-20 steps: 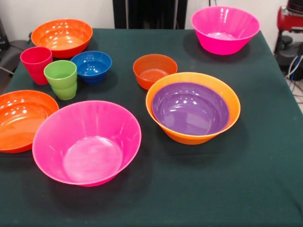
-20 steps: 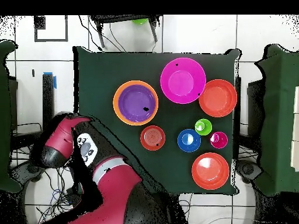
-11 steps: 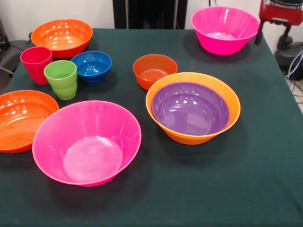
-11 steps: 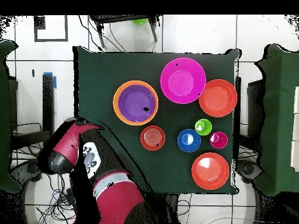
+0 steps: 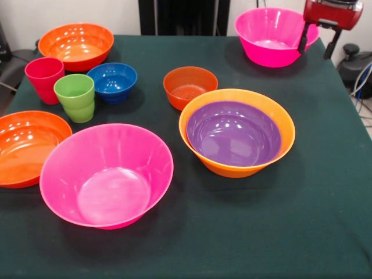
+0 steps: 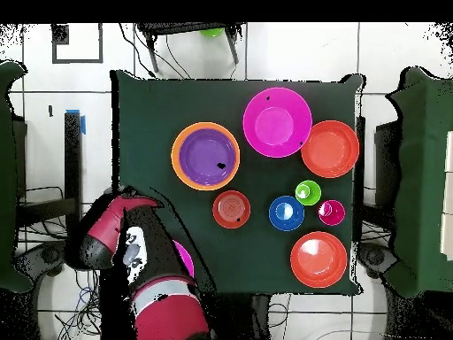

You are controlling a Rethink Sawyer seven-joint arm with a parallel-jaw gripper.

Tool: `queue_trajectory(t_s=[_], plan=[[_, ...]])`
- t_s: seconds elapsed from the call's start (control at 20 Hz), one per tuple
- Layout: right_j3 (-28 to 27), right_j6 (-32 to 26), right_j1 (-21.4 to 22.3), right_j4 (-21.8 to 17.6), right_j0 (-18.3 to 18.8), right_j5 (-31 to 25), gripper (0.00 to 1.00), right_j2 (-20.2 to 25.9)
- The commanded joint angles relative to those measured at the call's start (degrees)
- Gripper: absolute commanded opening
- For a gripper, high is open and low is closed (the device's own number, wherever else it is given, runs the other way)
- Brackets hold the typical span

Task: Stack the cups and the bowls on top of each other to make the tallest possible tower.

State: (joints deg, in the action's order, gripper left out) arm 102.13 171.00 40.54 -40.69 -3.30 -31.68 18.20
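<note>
My gripper (image 5: 317, 42) hangs at the far right, fingers apart and empty, beside the right rim of an upright hot pink bowl (image 5: 272, 36). In the overhead view my arm (image 6: 115, 228) partly hides that bowl (image 6: 184, 258). A second hot pink bowl (image 5: 107, 174) stands upright near the front. A purple bowl (image 5: 232, 132) sits nested in the large orange bowl (image 5: 285, 125). The red cup (image 5: 43, 78) and green cup (image 5: 75, 96) stand at the left beside the small blue bowl (image 5: 112, 80). No upturned pink base shows.
A small red-orange bowl (image 5: 190, 86) stands mid-table. Shallow red-orange bowls sit at the far left (image 5: 75, 43) and at the left edge (image 5: 23, 145). A dark green cloth (image 5: 290, 232) covers the table, bare at the front right.
My gripper has come into the front view at the far right, next to the far pink bowl. In the overhead view my arm no longer hides all of that bowl.
</note>
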Motion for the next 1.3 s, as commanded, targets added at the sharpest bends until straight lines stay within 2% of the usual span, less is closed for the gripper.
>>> queue_trajectory(t_s=[0.05, 0.7, 1.3], plan=[[2.76, 8.24, -4.01, 1.49, -2.18, 5.89, 1.00, -5.02], [7.94, 0.60, 1.81, 7.76, 0.26, 3.58, 1.00, -4.98], [5.68, 3.50, -5.27, 5.18, -2.37, 10.48, 1.00, -9.22]])
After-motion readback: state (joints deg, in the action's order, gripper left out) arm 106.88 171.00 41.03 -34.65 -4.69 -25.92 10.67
